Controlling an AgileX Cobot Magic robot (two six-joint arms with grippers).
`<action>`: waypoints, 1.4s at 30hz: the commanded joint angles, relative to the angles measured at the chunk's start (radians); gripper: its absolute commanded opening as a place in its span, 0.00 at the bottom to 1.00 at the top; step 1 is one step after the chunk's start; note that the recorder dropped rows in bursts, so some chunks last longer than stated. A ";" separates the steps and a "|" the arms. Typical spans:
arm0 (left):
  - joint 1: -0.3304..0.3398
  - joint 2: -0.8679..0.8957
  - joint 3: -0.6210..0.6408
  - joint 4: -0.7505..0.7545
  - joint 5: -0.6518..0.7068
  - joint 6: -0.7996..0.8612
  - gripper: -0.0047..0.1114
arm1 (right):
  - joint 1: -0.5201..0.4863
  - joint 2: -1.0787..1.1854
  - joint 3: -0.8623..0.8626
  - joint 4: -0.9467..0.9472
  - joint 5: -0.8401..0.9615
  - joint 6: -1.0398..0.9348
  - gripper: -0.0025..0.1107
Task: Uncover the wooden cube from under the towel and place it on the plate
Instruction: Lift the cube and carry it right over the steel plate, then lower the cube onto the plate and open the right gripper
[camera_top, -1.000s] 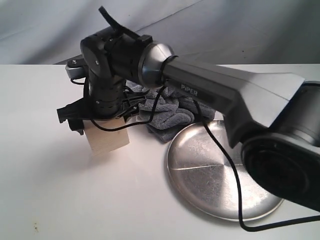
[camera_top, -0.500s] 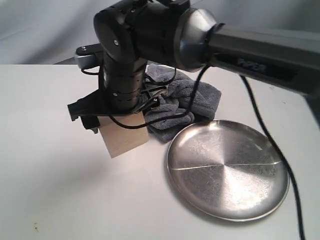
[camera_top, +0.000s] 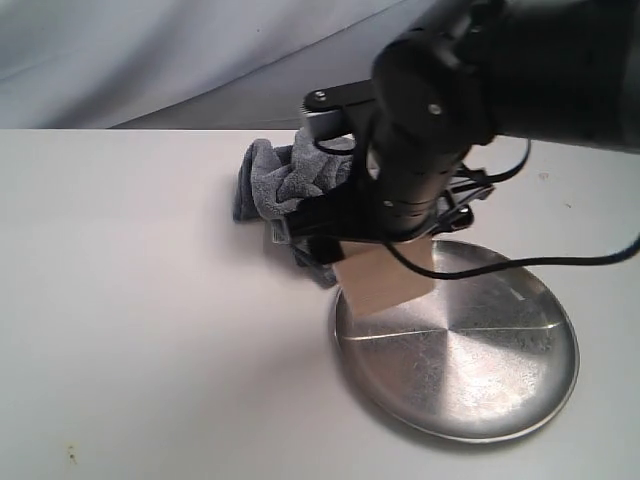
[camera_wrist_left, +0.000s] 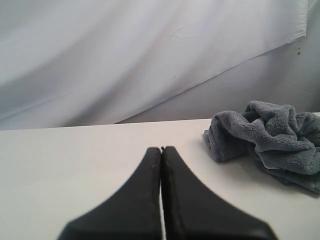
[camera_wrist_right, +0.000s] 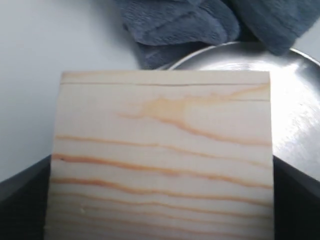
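Wooden cube (camera_top: 383, 282) tight in right pincer (camera_wrist_right: 160, 210), now over rim of plate (camera_top: 470, 372), previously left of towel (camera_top: 285, 180).

Left half of the counter (camera_top: 140, 320) is bare, wide open. Crumpled towel (camera_top: 285, 180) blocks upper centre, just beside the plate (camera_top: 480, 380) rim. Right arm (camera_top: 440, 120) with the wooden cube (camera_top: 385, 280) covers the plate's upper-left edge; its lower right is free.

cube (camera_wrist_right: 162, 155): pale bare wood, smooth, matt, with orange-tan grain lines
plate (camera_top: 480, 370): silver metal, glossy, faint brushed streaks
towel (camera_wrist_left: 270, 135): grey-blue cloth, plush and fluffy
table (camera_top: 150, 300): white, smooth, matt
left gripper (camera_wrist_left: 161, 152): black, matt, smooth
backdrop (camera_wrist_left: 125, 50): pale cloth, softly creased
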 joint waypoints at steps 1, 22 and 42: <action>-0.005 -0.004 0.004 -0.002 -0.003 -0.003 0.04 | -0.075 -0.102 0.116 -0.020 -0.066 0.021 0.02; -0.005 -0.004 0.004 -0.002 -0.003 -0.003 0.04 | -0.294 -0.226 0.444 0.113 -0.428 -0.001 0.02; -0.005 -0.004 0.004 -0.002 -0.003 -0.003 0.04 | -0.294 -0.095 0.442 0.119 -0.552 0.003 0.02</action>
